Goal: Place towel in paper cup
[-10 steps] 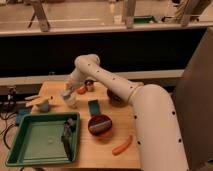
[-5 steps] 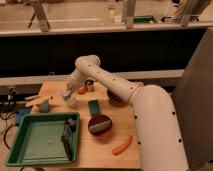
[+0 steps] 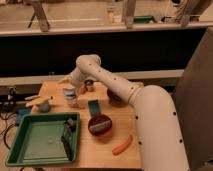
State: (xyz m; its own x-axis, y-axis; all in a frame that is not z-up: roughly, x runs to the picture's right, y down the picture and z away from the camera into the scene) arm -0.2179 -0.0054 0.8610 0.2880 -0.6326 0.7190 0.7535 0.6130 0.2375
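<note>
A pale paper cup (image 3: 70,98) stands upright on the wooden table (image 3: 100,155), left of centre. My gripper (image 3: 73,90) reaches down from the white arm (image 3: 115,87) and sits right over the cup's mouth. A bluish-grey patch (image 3: 67,91) shows at the cup's rim under the gripper. It may be the towel, but I cannot tell whether it is inside the cup or still held.
A green tray (image 3: 30,145) with a black object (image 3: 68,133) lies front left. A red bowl (image 3: 100,125), an orange carrot (image 3: 122,146), a teal box (image 3: 93,106), a small can (image 3: 90,86) and a dark bowl (image 3: 116,98) surround the cup. A banana (image 3: 37,101) lies far left.
</note>
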